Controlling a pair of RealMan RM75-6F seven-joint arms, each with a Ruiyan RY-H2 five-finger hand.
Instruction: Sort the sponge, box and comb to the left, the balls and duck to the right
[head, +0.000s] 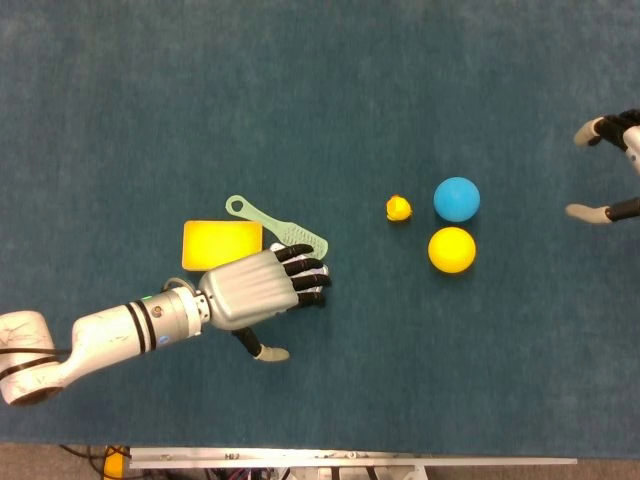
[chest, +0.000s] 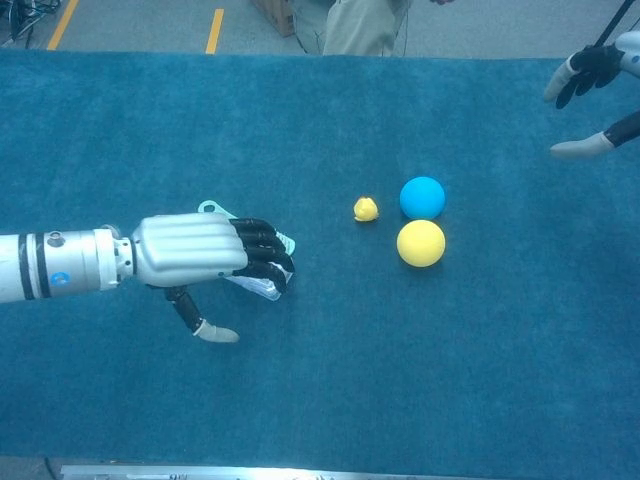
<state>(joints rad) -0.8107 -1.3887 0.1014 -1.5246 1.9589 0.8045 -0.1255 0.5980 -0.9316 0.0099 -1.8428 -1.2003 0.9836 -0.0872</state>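
The left robot hand lies over the small clear plastic box, fingers side by side and the thumb out to the side; whether it grips the box cannot be told. The yellow rectangular sponge and pale green plastic comb lie just beside it, toward the table's left side. The small yellow duck, blue ball and yellow ball sit close together further right. The right robot hand hangs open and empty at the table's right edge.
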